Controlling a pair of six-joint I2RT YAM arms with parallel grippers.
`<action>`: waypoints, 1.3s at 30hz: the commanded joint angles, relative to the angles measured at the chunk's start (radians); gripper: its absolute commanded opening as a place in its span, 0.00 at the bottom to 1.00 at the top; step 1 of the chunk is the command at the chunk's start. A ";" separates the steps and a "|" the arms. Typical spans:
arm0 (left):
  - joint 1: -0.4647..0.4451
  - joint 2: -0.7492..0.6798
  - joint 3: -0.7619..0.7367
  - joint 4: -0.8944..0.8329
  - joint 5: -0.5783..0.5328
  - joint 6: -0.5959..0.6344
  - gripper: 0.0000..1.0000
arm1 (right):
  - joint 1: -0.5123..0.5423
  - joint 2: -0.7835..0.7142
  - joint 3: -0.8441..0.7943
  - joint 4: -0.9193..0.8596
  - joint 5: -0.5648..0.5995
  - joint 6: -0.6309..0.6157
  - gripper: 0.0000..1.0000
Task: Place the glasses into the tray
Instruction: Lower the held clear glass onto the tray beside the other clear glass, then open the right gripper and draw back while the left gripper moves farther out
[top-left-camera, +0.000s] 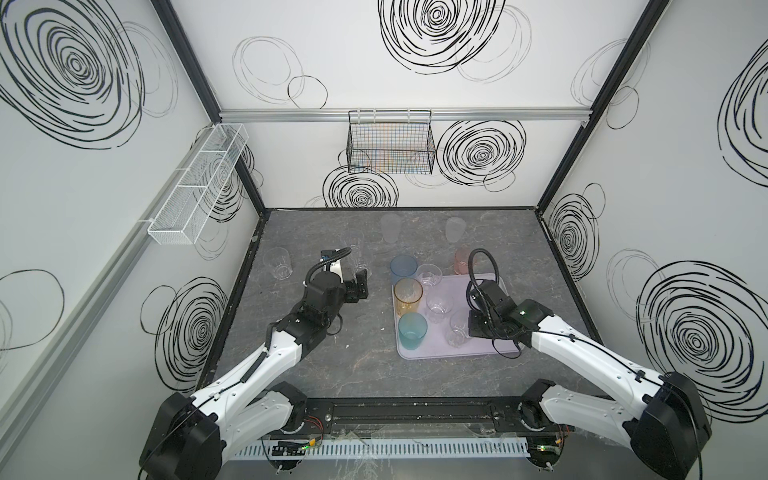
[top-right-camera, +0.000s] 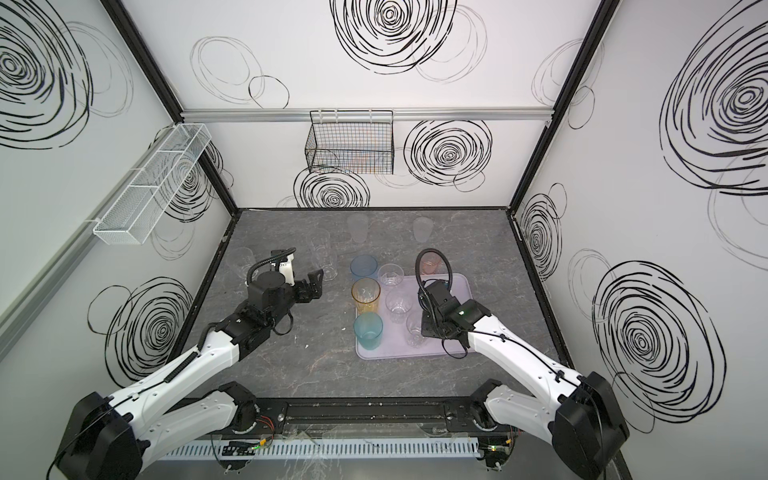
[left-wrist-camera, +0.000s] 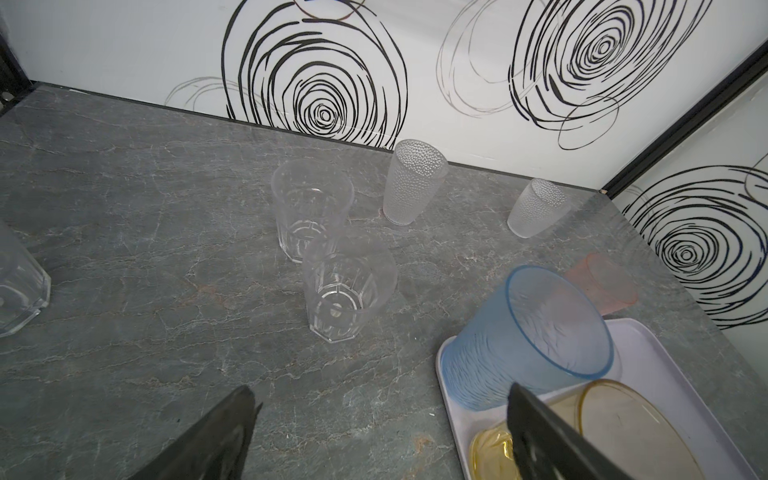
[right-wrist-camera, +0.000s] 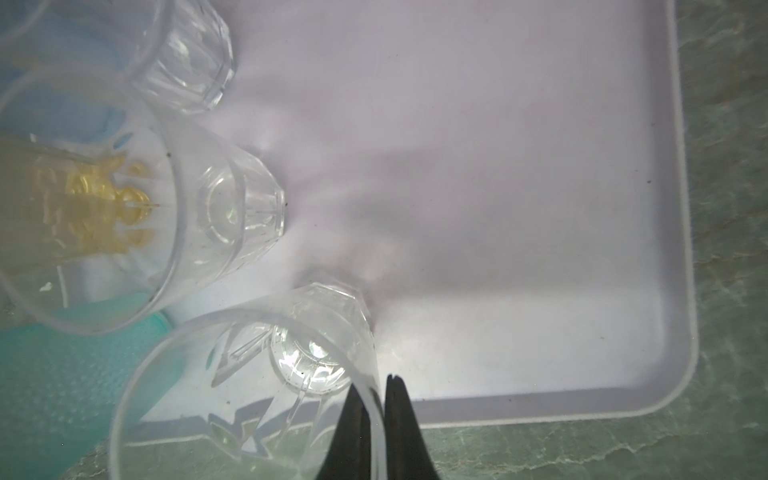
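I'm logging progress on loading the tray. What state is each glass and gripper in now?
Left gripper: open, empty.
Right gripper: shut on rim of held glass.
Held glass: upright, in tray.
Blue glass: upright, in tray.
Amber glass: upright, in tray.
Teal glass: upright, in tray.
Clear pair: upright, in tray.
Pink glass: upright, on table, outside tray.
Frosted pair: standing on table.
Clear trio: upright, on table.

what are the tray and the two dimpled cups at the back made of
Tray: looks like moulded plastic, smooth pale lavender with a faint sheen, rounded corners and a low rim. Dimpled cups: likely frosted plastic, possibly glass; milky see-through walls covered in small bumps.
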 joint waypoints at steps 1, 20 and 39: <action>0.012 0.006 -0.015 0.046 -0.012 -0.020 0.97 | 0.062 0.032 0.040 0.006 0.088 0.065 0.07; 0.017 0.010 -0.012 0.035 -0.019 -0.019 0.97 | 0.125 0.123 0.102 0.100 -0.010 0.072 0.18; -0.052 0.031 0.010 0.017 -0.080 0.004 0.98 | -0.170 0.070 0.146 0.264 -0.192 -0.114 0.62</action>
